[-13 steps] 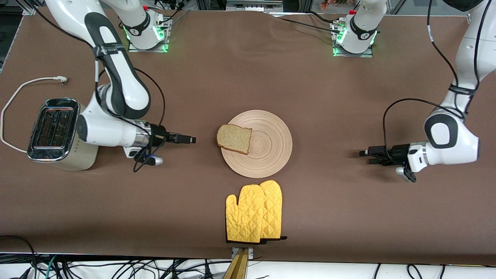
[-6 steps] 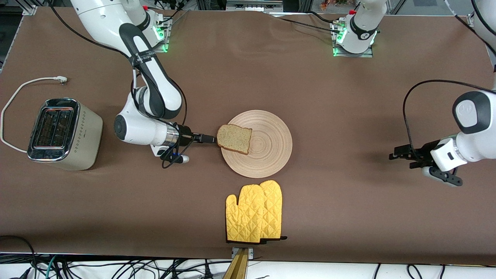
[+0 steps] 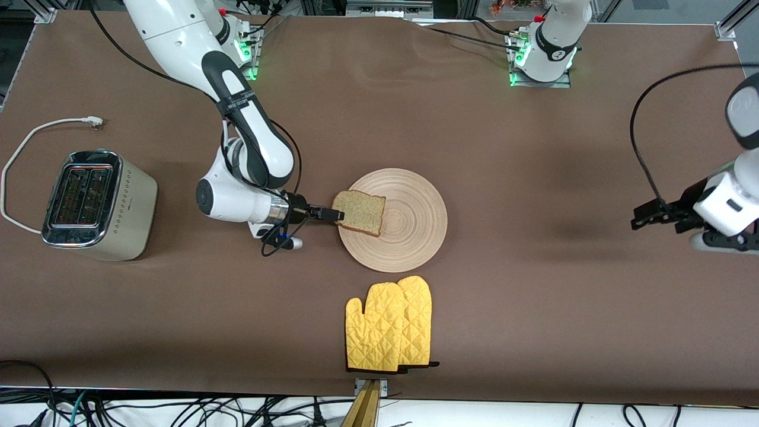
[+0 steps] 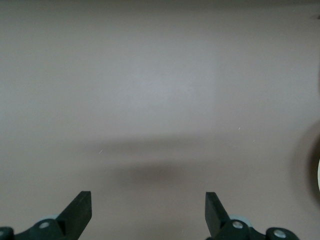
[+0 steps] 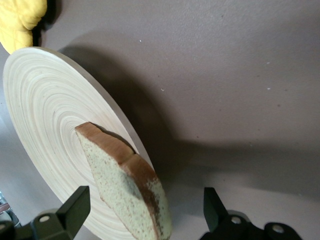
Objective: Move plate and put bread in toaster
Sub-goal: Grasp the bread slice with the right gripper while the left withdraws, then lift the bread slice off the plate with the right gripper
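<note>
The bread (image 3: 360, 212) lies on the plate (image 3: 409, 231) at its edge toward the right arm's end, overhanging the rim a little. My right gripper (image 3: 335, 214) is low at that edge of the bread. In the right wrist view the bread (image 5: 125, 192) sits between the open fingers of that gripper (image 5: 146, 201), on the plate (image 5: 45, 115); the fingers do not touch it. The toaster (image 3: 95, 204) stands at the right arm's end with both slots up. My left gripper (image 3: 639, 218) is open and empty over bare table at the left arm's end, as the left wrist view (image 4: 148, 205) also shows.
A pair of yellow oven mitts (image 3: 389, 324) lies nearer to the front camera than the plate; one also shows in the right wrist view (image 5: 20, 22). The toaster's white cord (image 3: 24, 142) loops on the table beside the toaster. The table is covered in brown cloth.
My right gripper has moved from beside the toaster across to the bread's edge. My left arm has drawn back toward its end of the table. Plate and bread have not moved.
</note>
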Available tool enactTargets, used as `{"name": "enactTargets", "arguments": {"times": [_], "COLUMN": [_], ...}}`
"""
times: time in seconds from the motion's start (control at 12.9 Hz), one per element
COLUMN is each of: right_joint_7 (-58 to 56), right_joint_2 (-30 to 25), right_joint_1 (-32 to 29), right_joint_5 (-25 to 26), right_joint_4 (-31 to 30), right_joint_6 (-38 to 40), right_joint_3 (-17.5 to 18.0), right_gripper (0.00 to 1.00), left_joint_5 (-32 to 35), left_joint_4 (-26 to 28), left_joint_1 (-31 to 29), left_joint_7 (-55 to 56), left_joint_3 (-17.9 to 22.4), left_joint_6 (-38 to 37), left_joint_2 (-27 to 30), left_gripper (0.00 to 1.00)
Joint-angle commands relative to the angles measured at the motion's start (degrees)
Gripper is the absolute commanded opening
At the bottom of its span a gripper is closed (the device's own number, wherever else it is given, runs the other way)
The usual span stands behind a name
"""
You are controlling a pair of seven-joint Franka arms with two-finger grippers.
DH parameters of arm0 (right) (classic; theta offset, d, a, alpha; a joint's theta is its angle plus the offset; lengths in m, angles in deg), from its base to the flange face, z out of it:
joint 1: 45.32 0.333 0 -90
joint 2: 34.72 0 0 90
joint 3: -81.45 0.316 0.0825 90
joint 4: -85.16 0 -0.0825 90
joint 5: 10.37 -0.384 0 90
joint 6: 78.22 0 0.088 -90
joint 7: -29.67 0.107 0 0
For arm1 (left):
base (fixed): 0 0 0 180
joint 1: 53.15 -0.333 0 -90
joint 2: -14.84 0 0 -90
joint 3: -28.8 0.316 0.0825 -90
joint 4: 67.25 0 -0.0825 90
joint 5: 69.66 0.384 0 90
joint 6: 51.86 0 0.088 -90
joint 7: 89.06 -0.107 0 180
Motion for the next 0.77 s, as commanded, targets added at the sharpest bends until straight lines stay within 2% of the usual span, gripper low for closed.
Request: {"name": "enactTargets", "arguments": {"times": [0.0, 0.08, 0.15, 0.54, 0.7], "right_joint_7": [-5.84, -8.04, -9.28, -13.86, -15.17], "right_joint_2": [1.03, 1.03, 1.03, 1.56, 1.56], "right_joint_1": [-0.09, -0.35, -0.7, -1.32, -1.32], "right_joint_5": [-6.3, -8.59, -9.92, -10.72, -13.35], "right_joint_4": [1.07, 1.07, 0.99, 0.98, 0.63], "right_joint_6": [-0.18, 0.17, 0.43, 0.61, 0.7], "right_joint_3": [0.04, -0.04, -0.04, 0.04, -0.04], "right_gripper": [1.0, 1.0, 1.0, 1.0, 1.0], "left_joint_5": [1.44, 1.18, 0.92, 1.18, 1.53], "left_joint_4": [2.08, 2.95, 4.62, 11.83, 11.58], "left_joint_1": [13.35, 17.5, 19.54, 21.05, 24.29], "left_joint_7": [2.6, 5.91, 7.77, 8.85, 8.5], "left_joint_3": [13.0, 17.4, 19.36, 20.08, 20.17], "left_joint_6": [-4.32, -4.33, -4.33, -0.48, -0.38], "left_joint_2": [5.23, 5.76, 6.98, 11.91, 19.51], "left_gripper": [1.0, 1.0, 1.0, 1.0, 1.0]}}
